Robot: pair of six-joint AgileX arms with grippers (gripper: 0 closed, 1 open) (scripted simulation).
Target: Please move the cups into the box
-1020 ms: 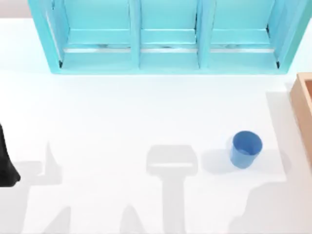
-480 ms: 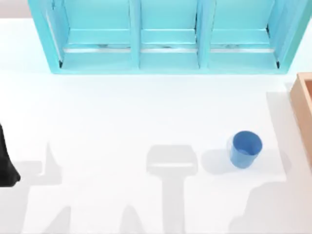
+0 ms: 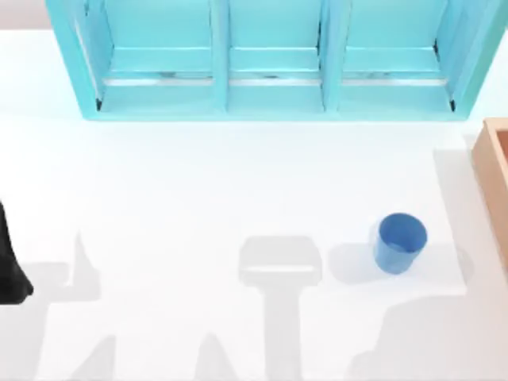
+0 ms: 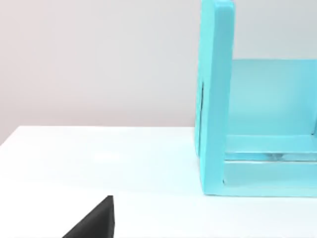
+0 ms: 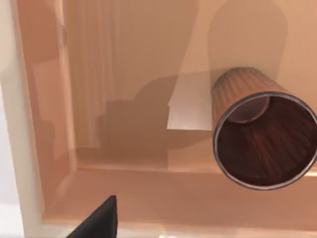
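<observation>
From overhead we look straight down on the white tabletop point(image 3: 198, 182). Our left wrist camera faces the turquoise shelf unit point(image 4: 218, 99) level and close, shared with the overhead view. Our right wrist camera peers closely down into the tan box point(image 5: 124, 99).

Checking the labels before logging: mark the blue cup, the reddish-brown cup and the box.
blue cup point(image 3: 400, 242): top view, on its inside, just below the rim.
reddish-brown cup point(image 5: 263, 148): right wrist view, on its dark inside.
box point(image 5: 54, 106): right wrist view, on an inner wall.
</observation>
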